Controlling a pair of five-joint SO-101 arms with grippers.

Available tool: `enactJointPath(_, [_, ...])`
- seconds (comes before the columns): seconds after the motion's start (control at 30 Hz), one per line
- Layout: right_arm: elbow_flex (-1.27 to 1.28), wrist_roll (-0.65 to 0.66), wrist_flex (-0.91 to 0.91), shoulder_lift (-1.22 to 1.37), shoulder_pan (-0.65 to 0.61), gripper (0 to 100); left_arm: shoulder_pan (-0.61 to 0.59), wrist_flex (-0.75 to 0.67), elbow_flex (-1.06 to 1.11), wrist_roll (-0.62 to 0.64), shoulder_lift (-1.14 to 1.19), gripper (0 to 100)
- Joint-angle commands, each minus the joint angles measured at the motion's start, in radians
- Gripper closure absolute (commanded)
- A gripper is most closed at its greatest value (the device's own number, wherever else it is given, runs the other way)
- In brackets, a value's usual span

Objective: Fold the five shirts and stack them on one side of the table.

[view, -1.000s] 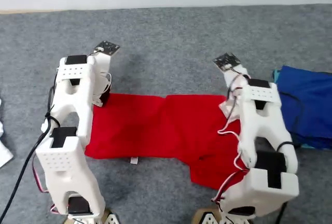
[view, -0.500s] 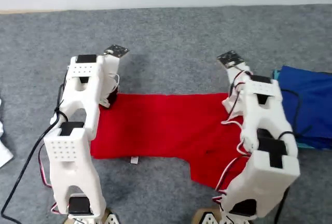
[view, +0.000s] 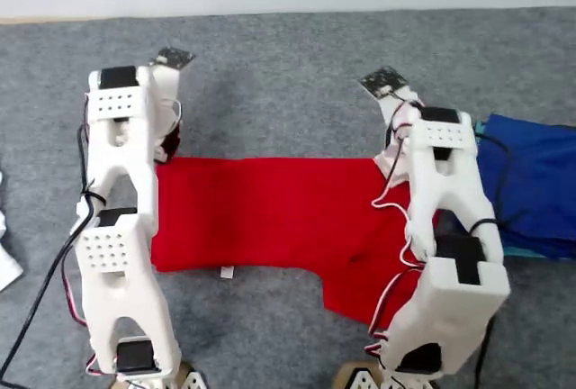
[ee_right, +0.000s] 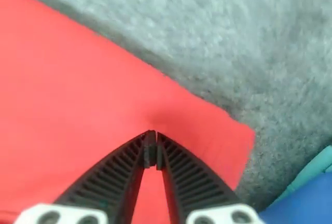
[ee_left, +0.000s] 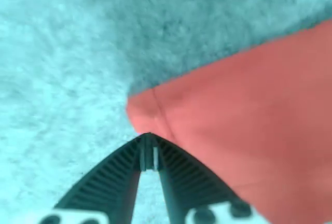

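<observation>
the left gripper [ee_left: 149, 149] is clamped on the far left corner of the red shirt [view: 270, 213], jaws pressed together with the cloth nipped at their tips. the shirt lies flat in the middle of the table [view: 288, 65], its long axis running left to right between the arms and its far edge drawn straight. the right gripper [ee_right: 151, 143] is likewise closed on the far right corner. each arm holds its nearer corner, so the fold probably carries that far edge toward the table's near edge. a blue shirt [view: 531, 182] lies at the right edge.
</observation>
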Motion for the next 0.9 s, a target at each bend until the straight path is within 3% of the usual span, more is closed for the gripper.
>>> enactJointPath(0.0, [-0.126, -0.011, 0.097, -0.015, -0.044, 98.8, -0.008, 0.034, -0.096, -0.006, -0.017, 100])
enactJointPath(0.43, [-0.288, -0.087, 0.656, -0.013, -0.101, 98.8, -0.008, 0.032, -0.056, 0.044, -0.219, 100])
enactJointPath(0.87, [0.219, -0.089, 0.467, -0.137, -0.245, 98.8, -0.012, 0.032, 0.010, 0.110, -0.256, 100])
